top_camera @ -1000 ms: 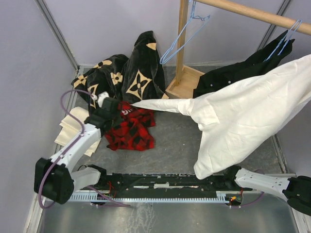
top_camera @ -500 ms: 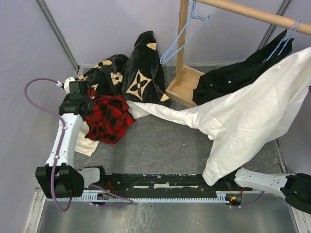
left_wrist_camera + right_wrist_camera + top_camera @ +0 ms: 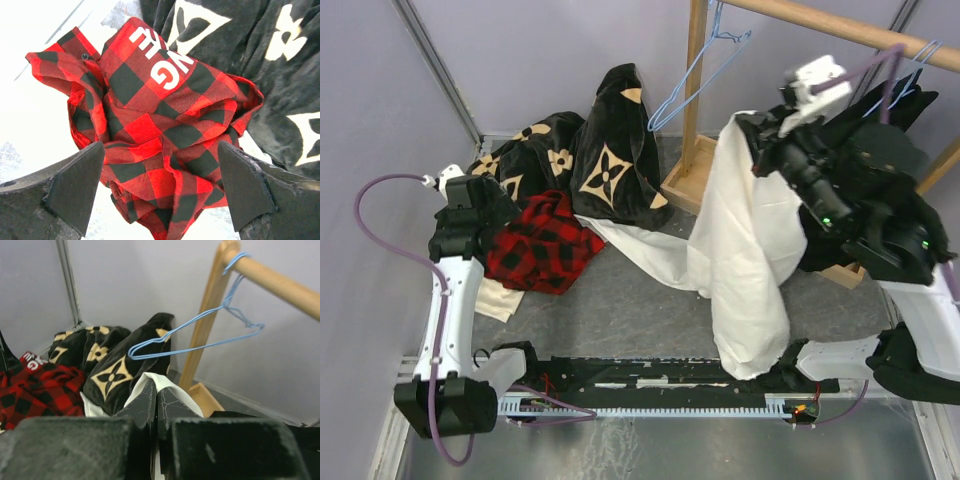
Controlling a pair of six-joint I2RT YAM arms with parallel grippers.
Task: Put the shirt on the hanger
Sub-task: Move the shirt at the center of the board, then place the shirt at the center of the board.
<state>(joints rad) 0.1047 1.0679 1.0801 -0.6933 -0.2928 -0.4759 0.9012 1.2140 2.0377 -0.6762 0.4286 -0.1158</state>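
Note:
The white shirt [image 3: 745, 250] hangs in a long fold from my right gripper [image 3: 748, 132], which is raised near the rack and shut on the cloth's top edge. One tail of it trails on the floor toward the left. In the right wrist view my right gripper [image 3: 156, 389] pinches a white fold [image 3: 186, 396], and the light-blue wire hanger [image 3: 195, 335] hangs just ahead on the rod. From above, the hanger [image 3: 692, 78] dangles left of the gripper. My left gripper [image 3: 160, 187] stands open over the red plaid shirt [image 3: 150, 120], holding nothing.
A black garment with tan flowers [image 3: 590, 150] is heaped at the back left. The wooden rack has a post [image 3: 696, 90], a rod [image 3: 840, 25] and a base [image 3: 705, 172]. A black garment [image 3: 885, 150] hangs on a second blue hanger [image 3: 912, 68]. Beige cloth [image 3: 498, 298] lies at the left.
My left gripper carried the plaid shirt left, opened and dropped it. My right arm swung down and left with the white shirt, which now hangs straight down by the hanger.

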